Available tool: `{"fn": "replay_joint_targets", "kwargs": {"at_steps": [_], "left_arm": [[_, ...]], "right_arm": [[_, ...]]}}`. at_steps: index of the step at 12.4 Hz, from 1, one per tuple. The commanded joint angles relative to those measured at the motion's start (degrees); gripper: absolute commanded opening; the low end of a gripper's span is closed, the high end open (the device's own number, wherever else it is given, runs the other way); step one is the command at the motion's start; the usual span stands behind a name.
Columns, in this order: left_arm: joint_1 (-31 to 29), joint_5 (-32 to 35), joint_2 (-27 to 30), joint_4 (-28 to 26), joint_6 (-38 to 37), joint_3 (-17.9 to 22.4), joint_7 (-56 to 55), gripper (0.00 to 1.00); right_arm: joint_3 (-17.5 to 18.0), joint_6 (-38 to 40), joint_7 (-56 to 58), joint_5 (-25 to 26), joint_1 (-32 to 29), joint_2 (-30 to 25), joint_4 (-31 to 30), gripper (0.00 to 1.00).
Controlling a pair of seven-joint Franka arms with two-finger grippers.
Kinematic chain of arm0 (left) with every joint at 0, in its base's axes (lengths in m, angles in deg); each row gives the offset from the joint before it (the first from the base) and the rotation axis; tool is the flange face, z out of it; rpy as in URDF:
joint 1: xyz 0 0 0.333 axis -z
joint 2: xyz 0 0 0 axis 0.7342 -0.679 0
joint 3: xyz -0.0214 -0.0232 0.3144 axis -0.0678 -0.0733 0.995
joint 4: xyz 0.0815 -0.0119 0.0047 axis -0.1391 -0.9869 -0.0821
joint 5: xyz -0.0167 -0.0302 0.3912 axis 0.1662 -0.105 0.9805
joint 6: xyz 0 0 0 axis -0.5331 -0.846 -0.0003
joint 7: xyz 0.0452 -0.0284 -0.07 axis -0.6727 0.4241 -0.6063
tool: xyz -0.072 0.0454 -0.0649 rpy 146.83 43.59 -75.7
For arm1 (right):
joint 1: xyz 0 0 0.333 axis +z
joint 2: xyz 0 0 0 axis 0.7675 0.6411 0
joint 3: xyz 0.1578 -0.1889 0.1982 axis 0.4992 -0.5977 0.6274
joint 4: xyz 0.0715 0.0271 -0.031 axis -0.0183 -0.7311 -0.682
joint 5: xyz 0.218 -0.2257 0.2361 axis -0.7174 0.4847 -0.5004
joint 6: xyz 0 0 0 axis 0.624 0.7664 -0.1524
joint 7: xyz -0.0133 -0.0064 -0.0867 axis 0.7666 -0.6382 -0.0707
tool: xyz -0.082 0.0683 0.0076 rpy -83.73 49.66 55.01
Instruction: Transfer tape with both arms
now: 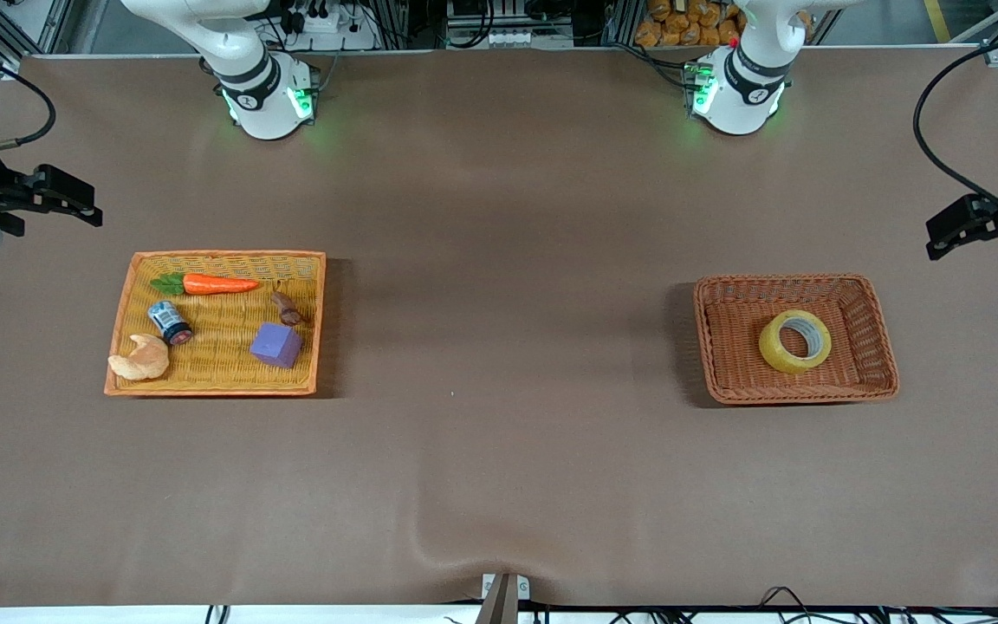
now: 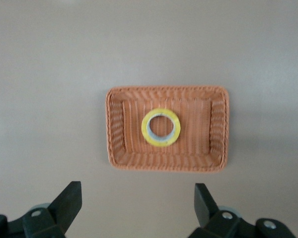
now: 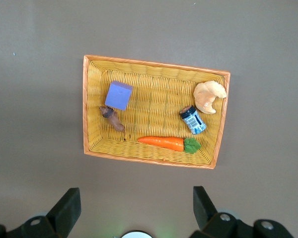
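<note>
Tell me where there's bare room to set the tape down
The widest free patch is the brown table between the yellow tray and the brown basket holding the tape. The tray is crowded: carrot, can, croissant, cube.

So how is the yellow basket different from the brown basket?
The yellow basket is shallow, like a tray, while the brown basket has taller sloping walls. The yellow one holds five things: a carrot, a small can, a croissant, a purple cube and a small brown thing. The brown one holds only the tape. Both are woven rectangles.
</note>
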Motion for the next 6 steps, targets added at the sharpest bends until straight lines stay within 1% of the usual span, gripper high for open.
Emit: {"fn": "replay_joint_targets", "kwargs": {"at_steps": [1, 4, 6], "left_arm": [[0.5, -1.2, 2.3, -1.9, -1.4, 1.0, 0.4, 1.00], [0.3, -1.7, 2.2, -1.6, -1.4, 0.9, 0.5, 1.00], [-0.1, -5.1, 2.4, -2.1, -1.9, 1.1, 0.7, 1.00]], "right_arm": [[-0.3, -0.3, -0.1, -0.4, 0.2, -0.2, -0.3, 1.00], [-0.3, -0.3, -0.1, -0.4, 0.2, -0.1, -0.3, 1.00], [-0.3, -0.3, -0.1, -0.4, 0.2, -0.1, -0.3, 1.00]]}}
